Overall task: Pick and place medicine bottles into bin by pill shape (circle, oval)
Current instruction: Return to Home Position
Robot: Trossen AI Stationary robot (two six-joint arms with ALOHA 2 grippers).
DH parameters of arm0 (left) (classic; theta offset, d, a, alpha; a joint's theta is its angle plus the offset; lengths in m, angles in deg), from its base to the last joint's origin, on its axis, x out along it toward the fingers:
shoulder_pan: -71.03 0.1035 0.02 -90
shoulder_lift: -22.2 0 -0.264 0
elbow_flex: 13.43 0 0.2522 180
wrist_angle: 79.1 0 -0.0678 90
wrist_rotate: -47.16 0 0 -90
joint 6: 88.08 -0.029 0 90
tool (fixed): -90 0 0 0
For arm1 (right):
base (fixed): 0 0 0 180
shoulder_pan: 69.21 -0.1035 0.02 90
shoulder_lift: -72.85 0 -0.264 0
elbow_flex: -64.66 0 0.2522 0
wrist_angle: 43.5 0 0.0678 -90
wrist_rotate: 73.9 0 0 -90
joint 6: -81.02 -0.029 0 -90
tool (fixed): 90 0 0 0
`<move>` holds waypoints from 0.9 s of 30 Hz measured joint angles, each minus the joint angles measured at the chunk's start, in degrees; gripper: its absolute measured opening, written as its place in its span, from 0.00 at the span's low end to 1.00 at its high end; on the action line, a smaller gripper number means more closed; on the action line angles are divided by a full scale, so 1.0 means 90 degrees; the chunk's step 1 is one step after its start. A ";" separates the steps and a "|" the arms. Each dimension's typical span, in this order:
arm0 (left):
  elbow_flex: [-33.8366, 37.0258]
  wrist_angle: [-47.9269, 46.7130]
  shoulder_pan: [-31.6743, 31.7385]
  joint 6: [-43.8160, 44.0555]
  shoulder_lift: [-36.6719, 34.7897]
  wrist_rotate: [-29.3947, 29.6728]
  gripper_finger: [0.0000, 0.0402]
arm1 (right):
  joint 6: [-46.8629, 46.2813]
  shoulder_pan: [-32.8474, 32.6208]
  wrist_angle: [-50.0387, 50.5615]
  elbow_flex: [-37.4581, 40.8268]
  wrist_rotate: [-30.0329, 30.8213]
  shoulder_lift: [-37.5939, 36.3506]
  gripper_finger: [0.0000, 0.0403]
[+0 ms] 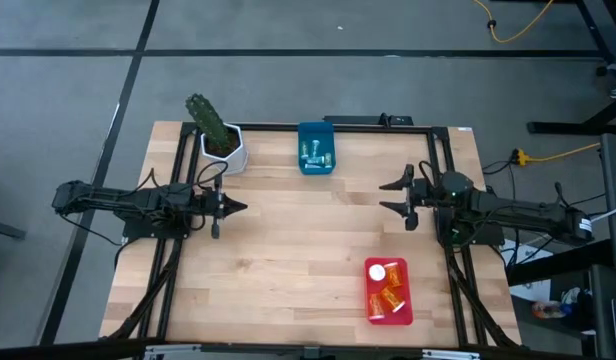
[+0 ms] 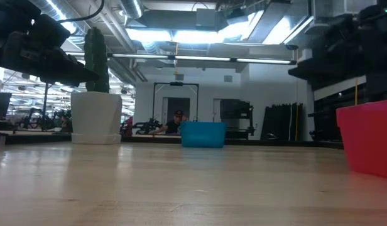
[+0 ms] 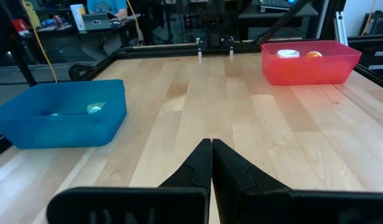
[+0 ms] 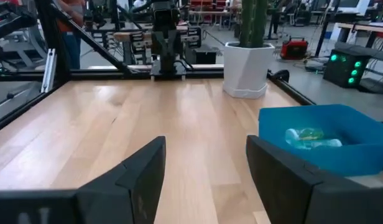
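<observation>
Several small pale greenish bottles (image 1: 314,155) lie in the blue bin (image 1: 301,136) at the table's far middle; they also show in the right wrist view (image 4: 309,137). Several orange bottles with white caps (image 1: 388,285) lie in the red bin (image 1: 371,307) at the near right, also seen in the left wrist view (image 3: 290,54). My left gripper (image 1: 240,207) is shut and empty above the table's left side. My right gripper (image 1: 385,196) is open and empty above the right side.
A white pot with a green cactus (image 1: 221,146) stands at the far left corner. A black frame (image 1: 428,135) runs along the table's edges. Bare wood (image 1: 308,250) lies between the two arms. A person (image 2: 175,122) sits in the room beyond the table.
</observation>
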 joint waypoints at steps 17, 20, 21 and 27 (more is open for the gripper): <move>-0.0001 -0.0001 -0.0001 0.0001 0.0000 0.0002 0.00 | -0.0001 -0.0010 0.0632 0.0348 0.0256 -0.0418 0.56; -0.0001 0.0000 0.0000 -0.0001 0.0000 0.0002 0.00 | 0.0001 -0.0010 0.0807 0.0348 0.0454 -0.0418 0.56; 0.0000 0.0000 0.0002 0.0001 0.0000 0.0000 0.00 | 0.0013 -0.0010 0.0829 0.0348 0.0498 -0.0418 0.56; -0.0001 0.0001 0.0001 -0.0001 0.0000 0.0002 0.00 | 0.0174 -0.0007 0.0978 0.0348 0.0543 -0.0418 0.56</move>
